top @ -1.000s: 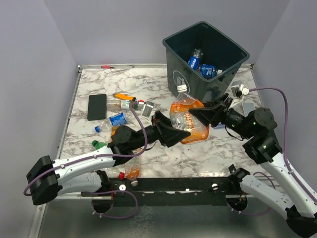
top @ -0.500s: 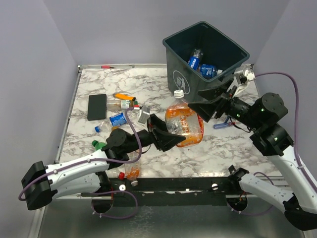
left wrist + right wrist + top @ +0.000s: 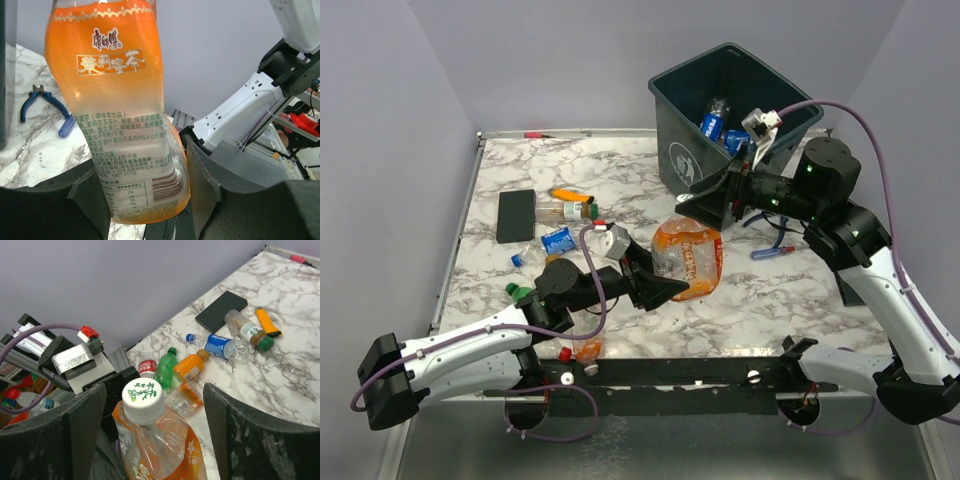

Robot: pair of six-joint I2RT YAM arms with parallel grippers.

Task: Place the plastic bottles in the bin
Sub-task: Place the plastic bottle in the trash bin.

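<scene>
A large crumpled orange plastic bottle with a white cap hangs above the table's middle. My left gripper is shut on its base end; the left wrist view shows the labelled bottle squeezed between the black fingers. My right gripper stands open just above the cap, both fingers apart from it. The dark bin stands at the back right with two blue-labelled bottles inside. Several more bottles lie at the left of the table.
A flat black pad and an orange lighter lie at the left by the loose bottles. Blue-handled pliers rest right of the held bottle, below the bin. A green bottle and an orange bottle lie near the front left edge.
My right gripper has opened, let go of the orange bottle's body and risen back toward the bin. The left gripper still holds the bottle and has lowered it slightly.
</scene>
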